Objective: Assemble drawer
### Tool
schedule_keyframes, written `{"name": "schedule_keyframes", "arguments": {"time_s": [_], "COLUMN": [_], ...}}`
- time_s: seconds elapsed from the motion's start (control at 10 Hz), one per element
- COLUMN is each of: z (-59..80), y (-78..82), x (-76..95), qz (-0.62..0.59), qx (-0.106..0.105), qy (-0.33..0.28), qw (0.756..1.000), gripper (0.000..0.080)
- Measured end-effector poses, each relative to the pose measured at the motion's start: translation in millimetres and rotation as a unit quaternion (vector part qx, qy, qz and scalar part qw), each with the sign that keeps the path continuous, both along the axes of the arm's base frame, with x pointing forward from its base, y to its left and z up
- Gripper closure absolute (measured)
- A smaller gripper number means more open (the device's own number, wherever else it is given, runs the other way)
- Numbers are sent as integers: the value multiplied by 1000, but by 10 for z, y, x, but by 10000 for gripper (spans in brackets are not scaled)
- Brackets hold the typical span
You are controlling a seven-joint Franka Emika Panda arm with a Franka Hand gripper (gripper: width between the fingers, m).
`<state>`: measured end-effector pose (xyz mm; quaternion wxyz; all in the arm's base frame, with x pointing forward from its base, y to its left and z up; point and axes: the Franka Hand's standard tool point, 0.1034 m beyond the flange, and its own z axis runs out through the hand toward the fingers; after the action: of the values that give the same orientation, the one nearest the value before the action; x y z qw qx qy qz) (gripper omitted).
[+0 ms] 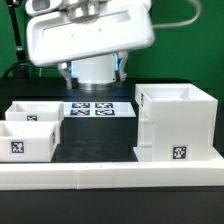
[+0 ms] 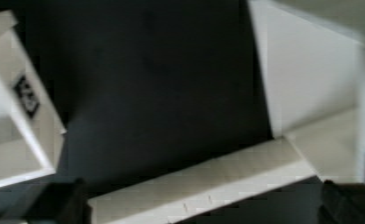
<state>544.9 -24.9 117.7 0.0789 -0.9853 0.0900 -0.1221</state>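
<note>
casing [image 1: 178, 125]: standing upright on the black table [image 1: 100, 135] at the exterior view's right. Its open top is showing only bare white inner walls, and a square tag is facing out low on its front.
rear tray [image 1: 35, 110]: sitting at the exterior view's left, well apart from the casing. Its hollow is showing plain white sides.
front tray [image 1: 28, 140]: sitting just ahead of the rear tray and carrying a tag on its near wall. Whether the two trays are touching cannot be told.
marker board [image 1: 100, 109]: lying flat between the trays and the casing.
rail [image 1: 110, 175]: running low and white along the near side, with the casing and the front tray standing just behind it.
arm [image 1: 88, 35]: hanging over the marker board.
gripper [image 2: 205, 208]: spreading wide in the wrist view, with blurred dark fingers [image 2: 51, 203] at either side. It is gripping nothing and hovering over the rail.
</note>
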Motion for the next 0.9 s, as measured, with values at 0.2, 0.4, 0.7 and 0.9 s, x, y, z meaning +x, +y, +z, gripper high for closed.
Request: {"name": "schedule_keyframes", "arguments": {"time_s": [0.2,0.4,0.7,0.9], "z": [-7,-35,-302,-443], "y": [-26,-65,-377,-608], "x": [0,-16,-134,-225], "qz": [74,105,69,59], "qx": [-25,-37,-50,-53], "qy": [-8,-6,29,40], "qw": [997,994,996,996], "gripper": [151,151,151,151]}}
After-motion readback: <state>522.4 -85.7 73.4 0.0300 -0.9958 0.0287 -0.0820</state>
